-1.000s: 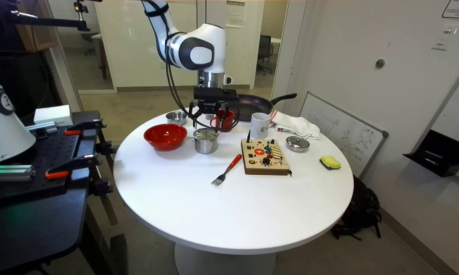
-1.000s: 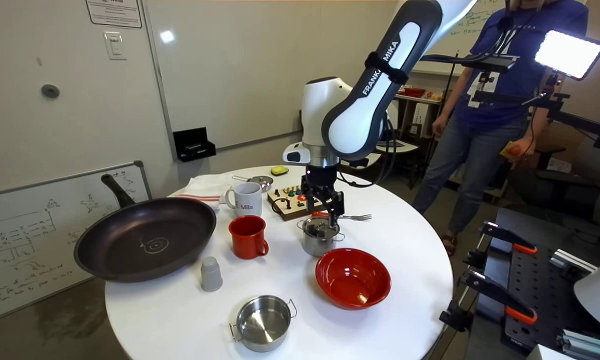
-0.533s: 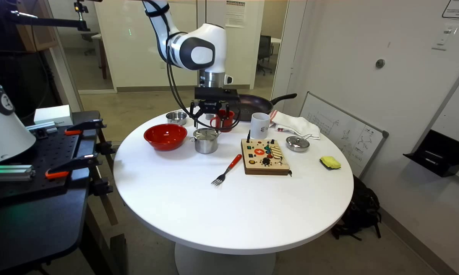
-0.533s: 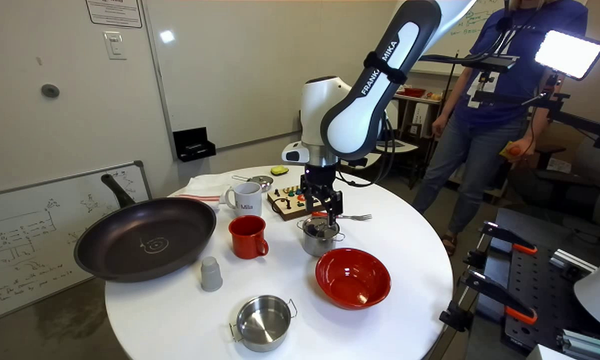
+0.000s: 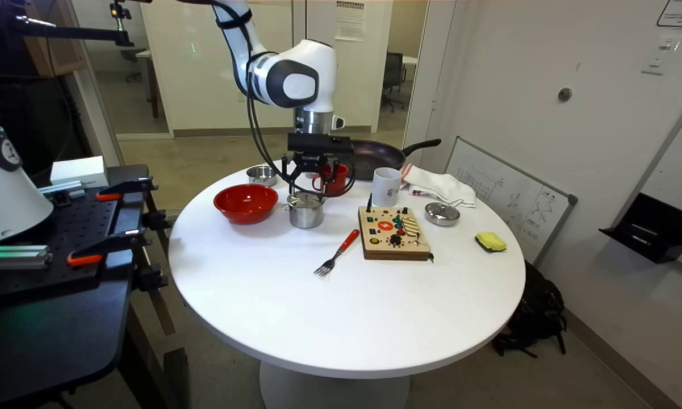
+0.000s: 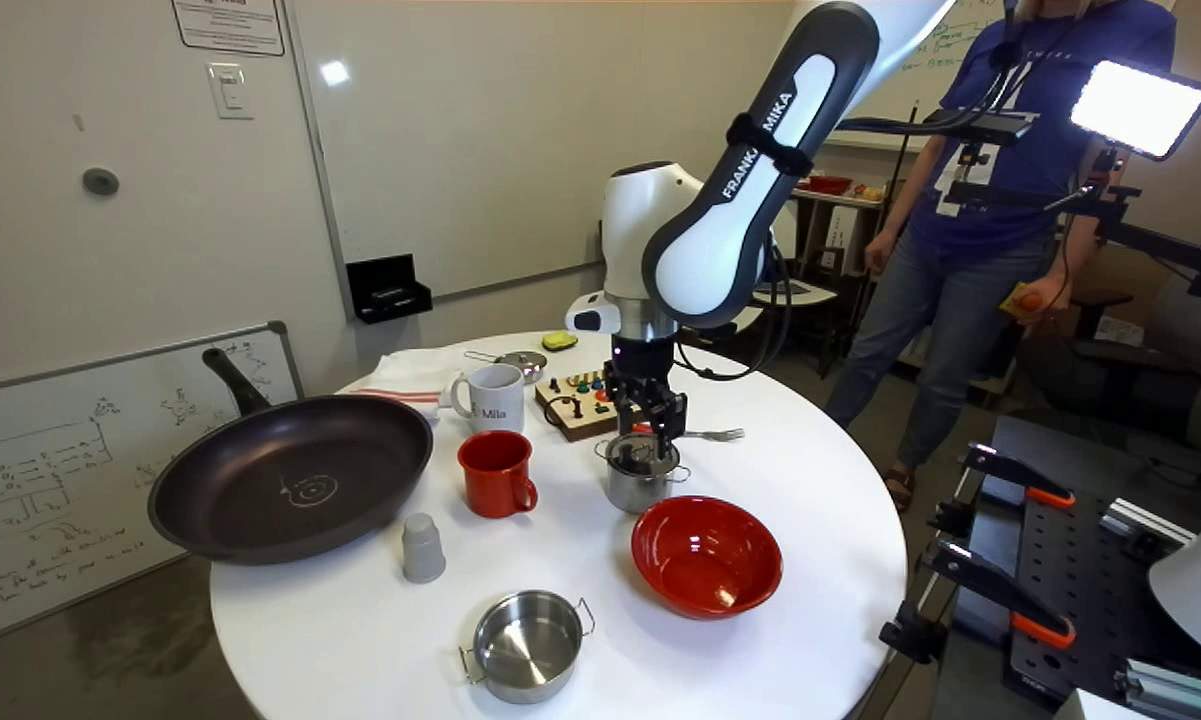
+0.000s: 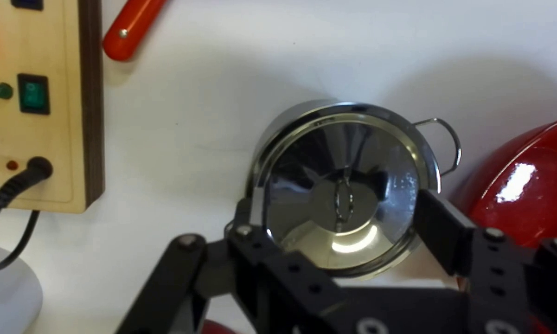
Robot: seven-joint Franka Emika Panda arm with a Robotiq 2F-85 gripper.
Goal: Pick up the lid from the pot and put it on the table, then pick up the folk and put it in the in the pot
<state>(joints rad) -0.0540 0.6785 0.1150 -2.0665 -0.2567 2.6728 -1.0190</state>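
Beside a round white counter (image 5: pixel 341 318), a pale wall (image 5: pixel 500 102) carries one whiteboard (image 6: pixel 560 140), and a leaning whiteboard (image 5: pixel 505 199), marked with handwriting, makes two. One black backpack (image 5: pixel 536 309) rests near the wall, and one person (image 6: pixel 975 285) in a blue shirt stands near a glaring lamp (image 6: pixel 1142 108). Over the counter, I hold my jaws spread wide, released, above one small steel pot (image 5: pixel 306 218), its one lid (image 7: pixel 322 195) seated on top. Seen from my wrist, the lid's wire loop (image 7: pixel 337 199) lies between my jaws, apart from both; whether they touch the lid's rim, I cannot tell. One red-handled fork (image 5: pixel 339 251) lies flat on the counter, its handle end just beside one wooden switch box (image 5: pixel 394 234).

Counted on the same counter: two mugs, the red mug (image 6: pixel 493 475) near the pot and the white mug (image 6: pixel 500 400) beside one striped towel (image 5: pixel 440 184); two bowls, the red bowl (image 6: pixel 705 570) just beside the pot and the shallow steel bowl (image 6: pixel 528 645), with its two wire handles, well apart from it; one black frying pan (image 6: pixel 250 490), its handle angled upward; one grey cup (image 6: pixel 422 550) between the pan and the steel bowl; one small steel dish (image 5: pixel 442 214) beside the towel; and one yellow sponge (image 5: pixel 490 241) near the counter's edge.
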